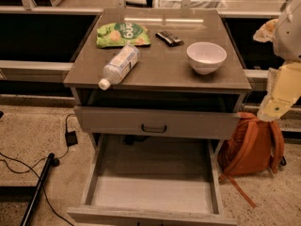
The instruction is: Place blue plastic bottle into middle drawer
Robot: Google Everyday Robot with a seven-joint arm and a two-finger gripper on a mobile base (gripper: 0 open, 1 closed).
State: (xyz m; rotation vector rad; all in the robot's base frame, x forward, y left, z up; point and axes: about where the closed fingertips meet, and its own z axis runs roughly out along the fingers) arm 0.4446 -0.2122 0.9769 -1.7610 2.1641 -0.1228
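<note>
The blue plastic bottle (119, 66) lies on its side on the left part of the cabinet top (160, 72), its white cap pointing to the front left edge. The middle drawer (153, 192) is pulled out wide below, and its pale inner floor is bare. My gripper (277, 102) hangs at the right edge of the view, beside the cabinet's right side, well apart from the bottle and higher than the cabinet top. It holds nothing that I can see.
A green snack bag (123, 34), a small dark object (169, 37) and a white bowl (206, 57) lie on the cabinet top. A closed drawer front with a dark handle (154, 127) sits above the open drawer. An orange backpack (251, 145) leans at the right. Cables (28, 166) lie on the floor at the left.
</note>
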